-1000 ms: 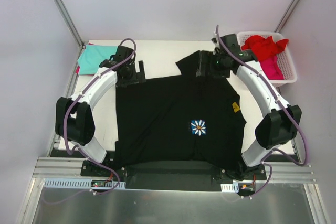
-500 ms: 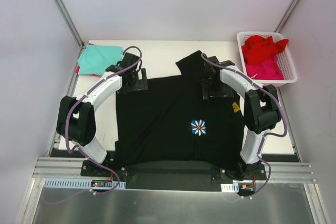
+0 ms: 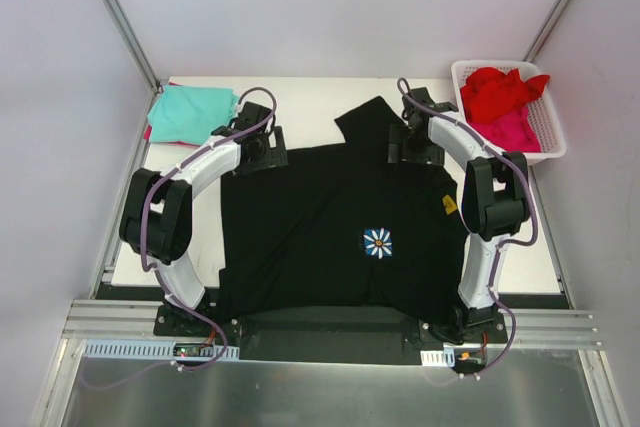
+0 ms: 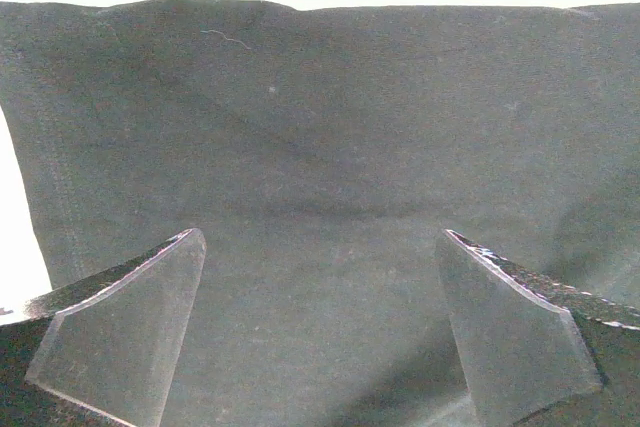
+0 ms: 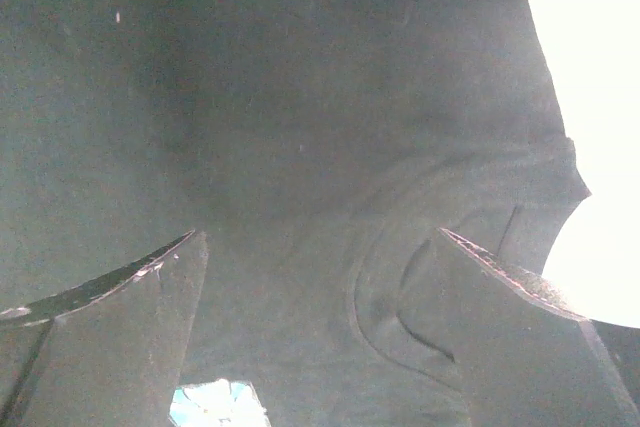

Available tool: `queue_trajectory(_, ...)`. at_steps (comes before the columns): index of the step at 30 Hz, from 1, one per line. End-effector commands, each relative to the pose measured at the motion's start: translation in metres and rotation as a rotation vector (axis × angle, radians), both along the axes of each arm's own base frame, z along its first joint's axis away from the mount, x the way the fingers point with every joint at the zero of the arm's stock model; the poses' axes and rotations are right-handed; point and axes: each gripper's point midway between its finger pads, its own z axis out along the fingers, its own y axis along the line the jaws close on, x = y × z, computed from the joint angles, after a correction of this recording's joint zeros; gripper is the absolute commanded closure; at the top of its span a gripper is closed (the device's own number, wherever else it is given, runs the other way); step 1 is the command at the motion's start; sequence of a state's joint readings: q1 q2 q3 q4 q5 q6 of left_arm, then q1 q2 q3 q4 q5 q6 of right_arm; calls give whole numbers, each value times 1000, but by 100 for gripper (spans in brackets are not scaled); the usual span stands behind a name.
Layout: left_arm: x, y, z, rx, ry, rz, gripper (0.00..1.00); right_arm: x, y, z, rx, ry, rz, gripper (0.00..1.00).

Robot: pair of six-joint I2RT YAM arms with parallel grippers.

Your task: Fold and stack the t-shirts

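Enclosure: plain white walls with metal corner posts.
table (image 3: 310,97): pale top, mostly covered by cloth.
black t-shirt (image 3: 300,217): spread flat and face up across the middle and near part of the table, one sleeve pointing far; unfolded.
basket (image 3: 553,143): far right corner, holding a crumpled red shirt (image 3: 500,87) and a pink shirt (image 3: 515,130).
teal t-shirt (image 3: 190,112): lying flat at the far left corner, apparently folded.
left gripper (image 3: 262,150): released, jaws wide, empty, over the black t-shirt's far left edge.
right gripper (image 3: 410,144): released, jaws wide, empty, over the collar area.
flower print (image 3: 378,242): white and blue, mid-chest.
progress: early, by this view; perhaps two shirts done, the black t-shirt laid out for folding, two waiting in the basket.
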State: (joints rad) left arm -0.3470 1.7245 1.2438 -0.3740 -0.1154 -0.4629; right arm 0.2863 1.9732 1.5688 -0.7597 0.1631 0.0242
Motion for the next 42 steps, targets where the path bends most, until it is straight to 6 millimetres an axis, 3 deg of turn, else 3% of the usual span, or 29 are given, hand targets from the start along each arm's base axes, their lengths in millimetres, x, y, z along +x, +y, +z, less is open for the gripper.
queue_trajectory(1,9,-3,-11,-12,5,27,1,31,5,9,73,-62,-2,4)
queue_trajectory(12,11,2,-42,20,61,69,1,54,-3,22,143,-108,-31,4)
queue_trajectory(24,7,22,-66,59,153,119,1,63,3,8,177,-110,-39,4)
queue_trajectory(36,29,27,-71,41,150,115,1,86,19,7,265,-129,-23,4)
queue_trajectory(42,39,27,-72,37,146,109,1,91,12,-13,221,-90,-39,4)
